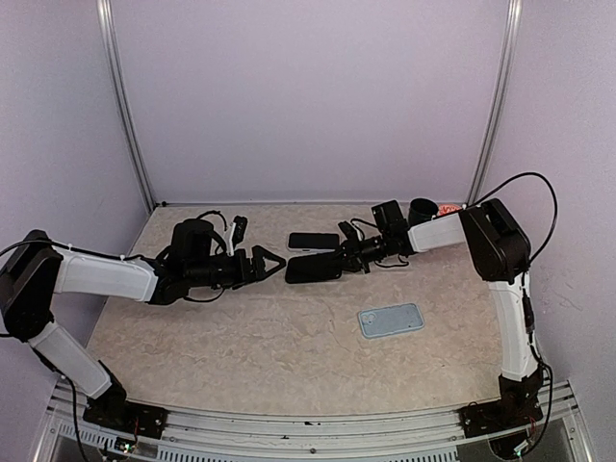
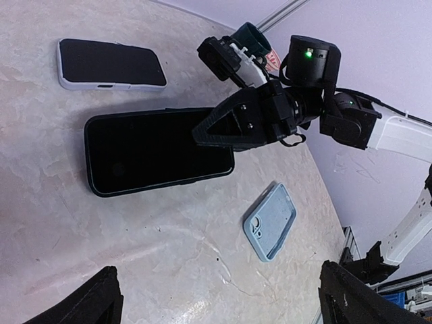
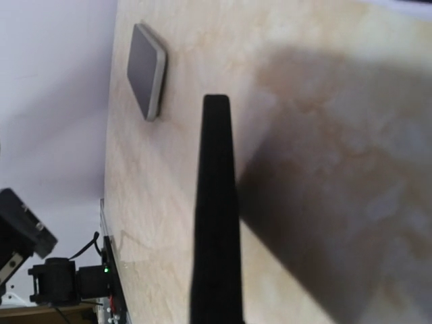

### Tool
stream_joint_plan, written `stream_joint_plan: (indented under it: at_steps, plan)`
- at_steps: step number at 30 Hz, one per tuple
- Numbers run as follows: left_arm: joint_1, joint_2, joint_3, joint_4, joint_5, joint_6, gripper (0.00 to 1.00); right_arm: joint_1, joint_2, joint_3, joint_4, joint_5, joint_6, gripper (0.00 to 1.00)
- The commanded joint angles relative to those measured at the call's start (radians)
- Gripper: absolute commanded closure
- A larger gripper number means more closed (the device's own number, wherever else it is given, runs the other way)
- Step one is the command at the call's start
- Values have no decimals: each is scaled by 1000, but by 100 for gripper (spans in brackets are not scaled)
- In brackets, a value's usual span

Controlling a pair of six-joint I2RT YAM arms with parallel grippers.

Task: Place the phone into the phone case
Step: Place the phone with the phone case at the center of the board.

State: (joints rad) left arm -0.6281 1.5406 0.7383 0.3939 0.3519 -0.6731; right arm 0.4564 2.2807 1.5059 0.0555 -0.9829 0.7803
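Observation:
A black phone (image 1: 310,269) is held at its right end by my right gripper (image 1: 340,258), low over the table's middle. In the left wrist view the phone (image 2: 148,152) is tilted on edge, screen in view, with the right gripper (image 2: 204,133) shut on its end. The right wrist view shows the phone (image 3: 216,223) edge-on, with its shadow on the table. The light blue phone case (image 1: 391,320) lies open side up toward the front right, also seen in the left wrist view (image 2: 271,221). My left gripper (image 1: 270,262) is open and empty, just left of the phone.
A second phone in a pale case (image 1: 313,241) lies just behind the black phone; it also shows in the left wrist view (image 2: 111,64) and the right wrist view (image 3: 146,71). A dark teal cup (image 1: 421,207) stands at the back right by the wall.

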Motion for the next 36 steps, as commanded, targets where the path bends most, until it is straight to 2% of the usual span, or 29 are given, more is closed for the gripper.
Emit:
stream_joint_plan:
  at_steps: [1,12,22,36]
  plan:
    - [7,5,-18,42,3,-9,1,-15,21,57,-3,-32,0,100]
    - [7,14,-41,68,10,-20,1,-19,73,132,-93,-20,-32,91]
    - [2,28,-51,90,15,-32,1,-19,83,156,-164,31,-72,74]
    - [-1,39,-66,115,16,-41,1,-21,62,194,-300,132,-150,58]
